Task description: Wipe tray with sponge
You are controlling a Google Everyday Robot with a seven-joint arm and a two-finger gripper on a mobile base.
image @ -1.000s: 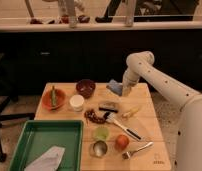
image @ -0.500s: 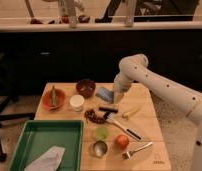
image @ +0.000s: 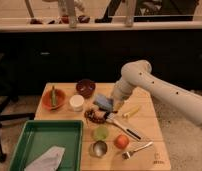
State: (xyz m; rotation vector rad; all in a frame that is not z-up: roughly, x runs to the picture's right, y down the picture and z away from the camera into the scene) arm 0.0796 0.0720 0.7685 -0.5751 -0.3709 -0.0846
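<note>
Robot's claw [image: 112, 106] at frame centre, low over wooden table [image: 151, 137], closed on small light-blue rectangular sponge [image: 103, 102]. Sponge projects from claw's left side, apparently gripped. Large green rectangular plastic tray [image: 61, 137] occupies lower left of frame, well apart from claw, long axis front to back. Pale grey cloth [image: 46, 159] lies in tray's lower part. Judged: coming carry runs down-left, passing near white cup [image: 76, 103]. Single arm enters from right, so reach must lengthen.
</note>
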